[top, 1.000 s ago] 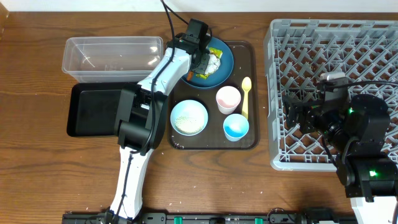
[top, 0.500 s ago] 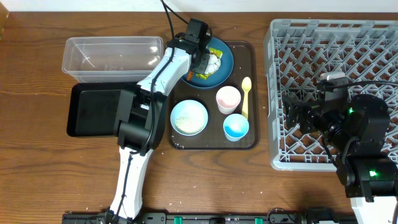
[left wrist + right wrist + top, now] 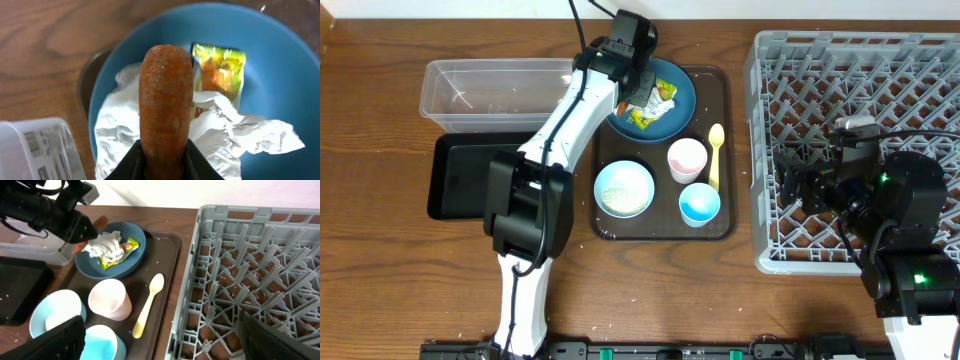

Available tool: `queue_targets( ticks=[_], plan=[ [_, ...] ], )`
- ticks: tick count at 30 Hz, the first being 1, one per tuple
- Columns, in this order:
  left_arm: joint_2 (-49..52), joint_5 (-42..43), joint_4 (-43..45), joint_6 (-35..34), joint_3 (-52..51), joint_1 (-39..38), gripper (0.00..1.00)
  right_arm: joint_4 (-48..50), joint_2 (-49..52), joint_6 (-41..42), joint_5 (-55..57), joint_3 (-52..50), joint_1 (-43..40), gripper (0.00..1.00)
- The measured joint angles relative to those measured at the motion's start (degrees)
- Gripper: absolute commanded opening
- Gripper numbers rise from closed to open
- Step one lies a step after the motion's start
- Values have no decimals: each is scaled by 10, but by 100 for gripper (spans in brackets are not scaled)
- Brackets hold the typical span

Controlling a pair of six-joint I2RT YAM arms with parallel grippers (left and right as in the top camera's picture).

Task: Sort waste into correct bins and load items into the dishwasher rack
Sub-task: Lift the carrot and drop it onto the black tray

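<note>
My left gripper [image 3: 164, 157] is shut on the orange carrot stick [image 3: 166, 100] and holds it above the dark blue plate [image 3: 682, 100]. The crumpled white napkin [image 3: 220, 135] and the yellow-green wrapper [image 3: 220, 70] lie on that plate. The carrot stick also shows in the overhead view [image 3: 620, 104], over the plate's left rim. The light blue bowl [image 3: 623, 188] holds rice grains. The pink cup [image 3: 686, 158], the small blue cup [image 3: 700, 204] and the yellow spoon [image 3: 715, 155] sit nearby. My right gripper [image 3: 165, 340] is open and empty over the grey rack [image 3: 860, 60], at its left side.
The dishes stand on a brown serving tray [image 3: 725, 100]. The clear tub [image 3: 500, 90] is at the back left, with the black tray [image 3: 470, 175] in front of it. Rice grains are scattered on the serving tray and inside the rack.
My left gripper has risen with the carrot stick, leaving the napkin and wrapper more exposed on the plate. The right arm has not moved.
</note>
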Motion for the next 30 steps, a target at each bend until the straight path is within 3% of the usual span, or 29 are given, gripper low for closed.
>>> queue_targets(
  ticks=[1,2,4,7,18,24,30],
  plan=[
    [0,0,-2,0,0,0,17,0,0,0,0,0,0,95],
    [0,0,-4,0,0,0,26,0,0,0,0,0,0,95],
    [0,0,-4,0,0,0,26,0,0,0,0,0,0,95],
    [0,0,-10,2,0,0,7,0,0,0,0,0,0,95],
    [0,0,-20,0,0,0,6,0,0,0,0,0,0,95],
    [-30,0,-99,0,-2,0,7,0,0,0,0,0,0,96],
    [-179,-12,-218,-17,-5,5,7,0,0,0,2,0,0,96]
  ],
)
